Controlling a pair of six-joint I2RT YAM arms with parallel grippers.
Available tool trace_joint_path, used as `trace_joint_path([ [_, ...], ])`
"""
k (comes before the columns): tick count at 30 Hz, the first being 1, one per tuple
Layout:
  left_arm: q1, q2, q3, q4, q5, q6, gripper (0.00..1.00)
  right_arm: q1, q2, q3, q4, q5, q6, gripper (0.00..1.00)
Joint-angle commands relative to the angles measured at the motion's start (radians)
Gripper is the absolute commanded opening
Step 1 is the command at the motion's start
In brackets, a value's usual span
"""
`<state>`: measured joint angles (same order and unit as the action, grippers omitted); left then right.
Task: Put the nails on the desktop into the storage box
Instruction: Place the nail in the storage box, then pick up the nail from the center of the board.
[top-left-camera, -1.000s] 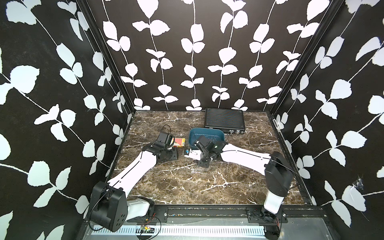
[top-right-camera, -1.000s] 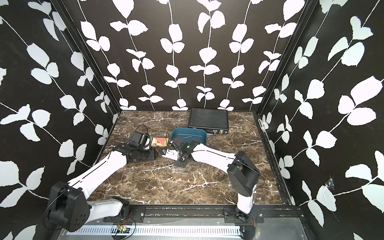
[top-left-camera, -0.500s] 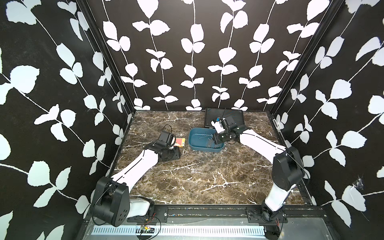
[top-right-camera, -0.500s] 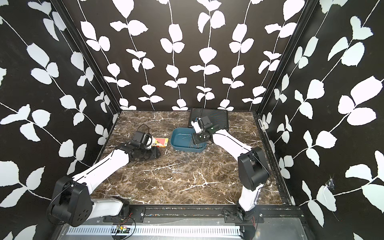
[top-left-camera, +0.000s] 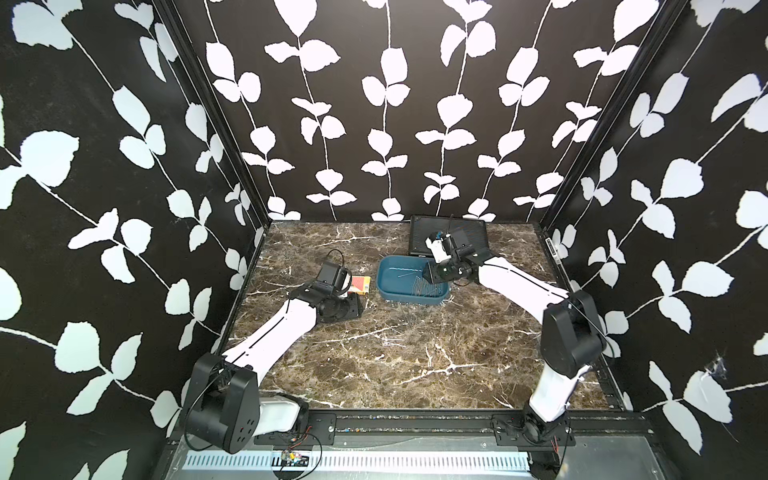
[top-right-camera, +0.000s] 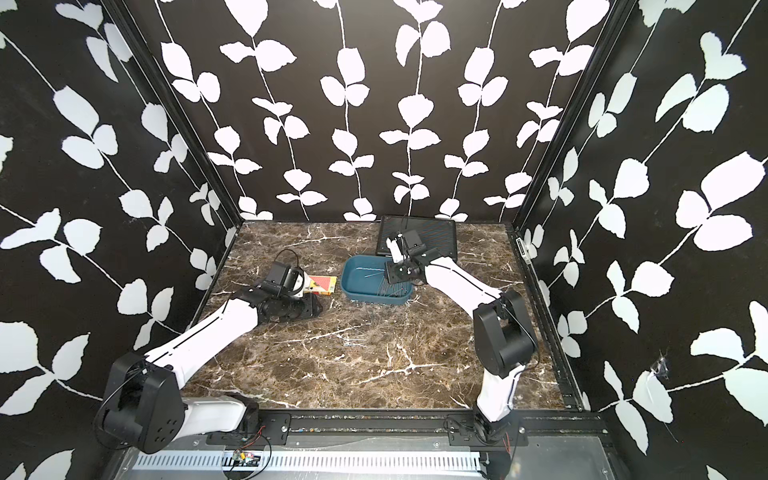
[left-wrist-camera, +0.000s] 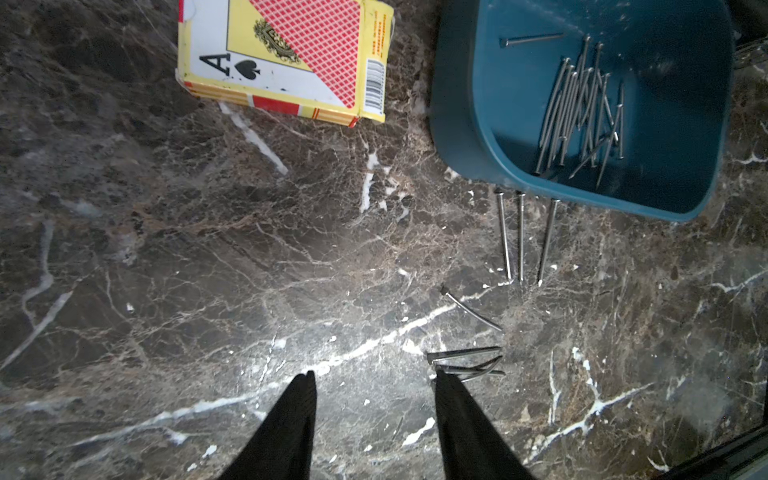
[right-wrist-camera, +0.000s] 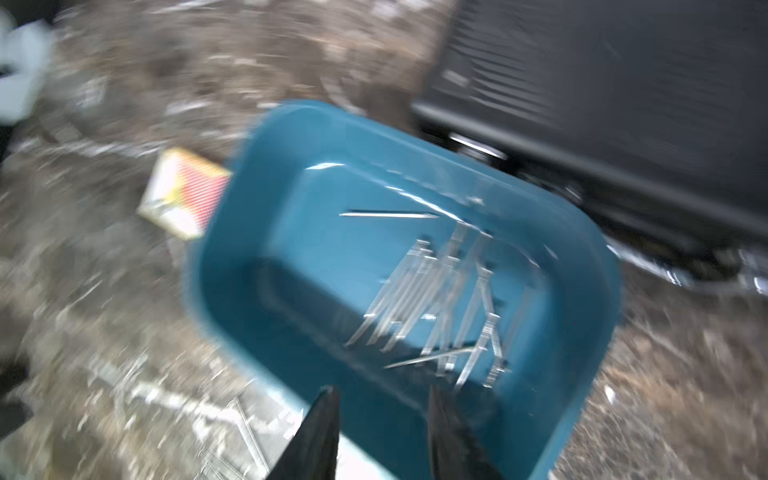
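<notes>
I read the desktop (left-wrist-camera: 208, 270) as a clock face, with the back wall at twelve. The storage box (top-left-camera: 384, 286) (top-right-camera: 352, 289) sits just toward twelve from the middle. Most of the nails (left-wrist-camera: 582, 104) already lie inside it, bunched at its three o'clock end, with one lying alone nearer the far wall.

My right gripper (right-wrist-camera: 382, 390) hangs above that same three o'clock end. Its two fingers stand partly apart with nothing between them, so it is released and carries nothing. My right wrist view is smeared with blur, so I cannot tell whether the fingertips (right-wrist-camera: 320, 424) touch the rim. The black case (top-left-camera: 473, 232) lies at one o'clock of the box, against the back wall.

My left gripper (left-wrist-camera: 374, 376) is low over the marble at about eight o'clock of the box, fingers spread and empty, with only bare stone in the gap. One fingertip (left-wrist-camera: 446, 386) lines up in my wrist view with the heads of a small heap (left-wrist-camera: 465, 359) of nails on the surface, but hovers well above them. Near the heap lies a bent nail (left-wrist-camera: 469, 309). Beyond it, three straight nails (left-wrist-camera: 519, 237) lie side by side, their heads up against the box's six o'clock wall.

The card box (left-wrist-camera: 286, 58) rests flat at nine o'clock of the storage box, apart from it and from my fingers.
</notes>
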<state>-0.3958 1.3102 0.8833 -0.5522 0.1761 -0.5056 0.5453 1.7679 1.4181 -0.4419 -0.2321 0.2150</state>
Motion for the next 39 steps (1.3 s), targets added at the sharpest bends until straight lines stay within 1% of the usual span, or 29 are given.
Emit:
trace_joint_path([
  [1, 0.006, -0.011, -0.03, 0.005, 0.005, -0.01, 0.49, 0.075, -0.056, -0.048, -0.058, -0.069, -0.248, 0.4],
  [4, 0.005, -0.016, -0.046, 0.014, 0.005, -0.023, 0.49, 0.164, -0.056, -0.084, -0.112, -0.02, -0.402, 0.45],
  [5, 0.004, -0.018, -0.051, 0.019, 0.007, -0.028, 0.49, 0.19, -0.045, -0.087, -0.127, 0.006, -0.434, 0.45],
  [7, 0.005, -0.016, -0.055, 0.023, 0.008, -0.036, 0.49, 0.218, -0.019, -0.085, -0.15, 0.033, -0.446, 0.46],
  [10, 0.004, -0.026, -0.057, 0.012, 0.008, -0.037, 0.49, 0.223, 0.012, -0.089, -0.139, 0.074, -0.364, 0.47],
  [13, 0.005, -0.044, -0.057, -0.007, 0.0, -0.03, 0.49, 0.223, 0.031, -0.088, -0.132, 0.141, -0.249, 0.5],
  [17, 0.005, -0.059, -0.063, -0.021, -0.006, -0.027, 0.49, 0.223, 0.055, -0.096, -0.123, 0.222, -0.112, 0.51],
  [21, 0.005, -0.055, -0.061, -0.023, -0.002, -0.025, 0.49, 0.223, 0.083, -0.095, -0.123, 0.238, -0.025, 0.5],
  [28, 0.005, -0.039, -0.032, -0.053, -0.009, 0.003, 0.49, 0.211, 0.122, -0.098, -0.133, 0.3, 0.051, 0.5],
  [39, 0.005, -0.005, -0.003, -0.064, -0.021, 0.03, 0.49, 0.18, 0.185, -0.09, -0.127, 0.311, 0.09, 0.45],
])
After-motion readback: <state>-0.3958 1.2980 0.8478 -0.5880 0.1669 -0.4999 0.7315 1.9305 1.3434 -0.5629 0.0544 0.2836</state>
